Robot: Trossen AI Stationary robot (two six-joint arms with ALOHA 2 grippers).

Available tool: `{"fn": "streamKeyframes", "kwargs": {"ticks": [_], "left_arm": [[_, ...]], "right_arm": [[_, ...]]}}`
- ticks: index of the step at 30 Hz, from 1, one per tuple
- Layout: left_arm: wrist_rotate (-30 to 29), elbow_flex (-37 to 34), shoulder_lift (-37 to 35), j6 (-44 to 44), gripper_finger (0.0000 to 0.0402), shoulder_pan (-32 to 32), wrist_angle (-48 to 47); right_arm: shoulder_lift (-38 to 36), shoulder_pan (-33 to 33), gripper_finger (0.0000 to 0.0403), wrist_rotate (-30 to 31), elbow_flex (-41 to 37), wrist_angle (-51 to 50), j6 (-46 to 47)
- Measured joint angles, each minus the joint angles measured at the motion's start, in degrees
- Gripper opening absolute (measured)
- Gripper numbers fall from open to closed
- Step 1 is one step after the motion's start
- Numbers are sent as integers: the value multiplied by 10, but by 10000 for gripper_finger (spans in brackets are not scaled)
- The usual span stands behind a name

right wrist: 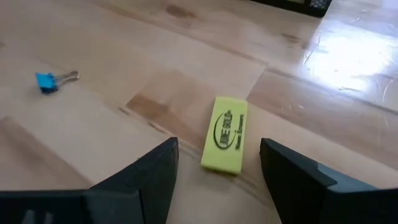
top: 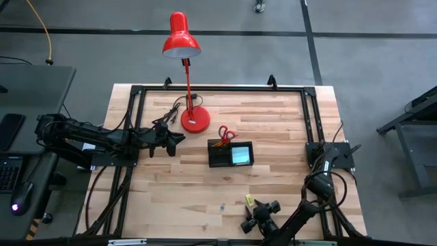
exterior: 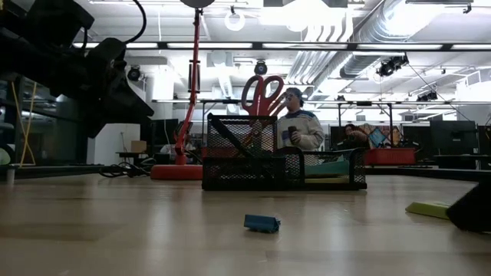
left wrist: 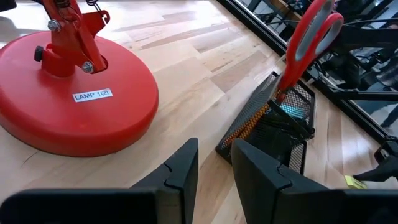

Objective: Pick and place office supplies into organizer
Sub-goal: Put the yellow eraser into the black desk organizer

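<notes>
Showing only at wrist: eraser lettering (right wrist: 226, 132)

A small white label reading "LAMP 1(2)" is seen stuck on the round red lamp base (left wrist: 68, 106), just beside the foot of the lamp's stem, in the left wrist view. Dark oval printing is carried on the top face of the yellow eraser (right wrist: 226, 134) lying on the wooden table in the right wrist view, but its words cannot be made out. No other text, number or sign can be read in any view
</notes>
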Motion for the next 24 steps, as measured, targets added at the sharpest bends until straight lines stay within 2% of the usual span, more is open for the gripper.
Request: {"fn": "streamKeyframes", "kwargs": {"ticks": [8,13,20,24], "left_arm": [[5,0,0,-2,88,0,0],[5,0,0,-3,88,0,0],[1,0,0,-3,88,0,0],[2,0,0,-9,88,0,1]], "right_arm": [[2,-28,220,14,-2,-3,-13],[0,-32,208,-5,-3,20,-18],[2,-10,182,-4,-5,15,13],[0,-12,137,-14,-17,21,21]]}}
